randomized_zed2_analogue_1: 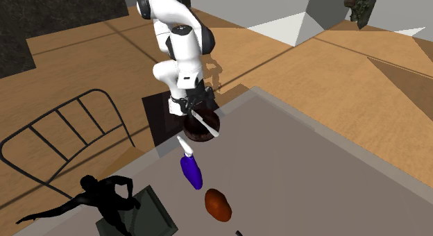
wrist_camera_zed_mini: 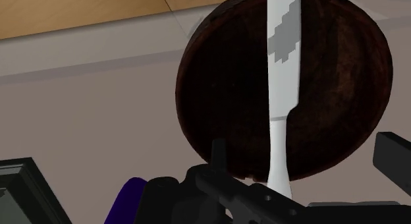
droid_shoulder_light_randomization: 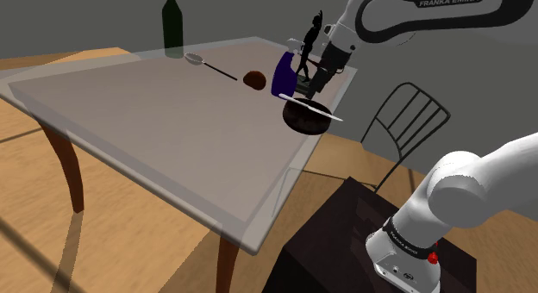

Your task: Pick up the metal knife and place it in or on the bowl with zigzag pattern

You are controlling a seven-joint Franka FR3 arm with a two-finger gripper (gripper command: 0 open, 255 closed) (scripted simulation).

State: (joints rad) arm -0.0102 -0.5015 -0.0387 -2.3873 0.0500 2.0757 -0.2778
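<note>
Resting across the bowl point(wrist_camera_zed_mini: 224, 91), the knife point(wrist_camera_zed_mini: 283, 58) lies clear of the gripper's point(droid_shoulder_light_randomization: 315, 87) spread jaws; shoulder view adds a spoon point(droid_shoulder_light_randomization: 213, 68)

1. Shoulder view: dim, flat light; faint dark streaks cross the floor point(droid_shoulder_light_randomization: 34, 248) beside the counter point(droid_shoulder_light_randomization: 172, 136).
2. Second exterior view: brighter; pale lit wall point(randomized_zed2_analogue_1: 291, 26).
3. Wrist view: bowl point(wrist_camera_zed_mini: 230, 91) hollow near black; knife point(wrist_camera_zed_mini: 283, 71) blade glares white, edges crisp.

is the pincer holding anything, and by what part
Nothing: the pincer is open, and the knife lies across the dark bowl, untouched.
</note>
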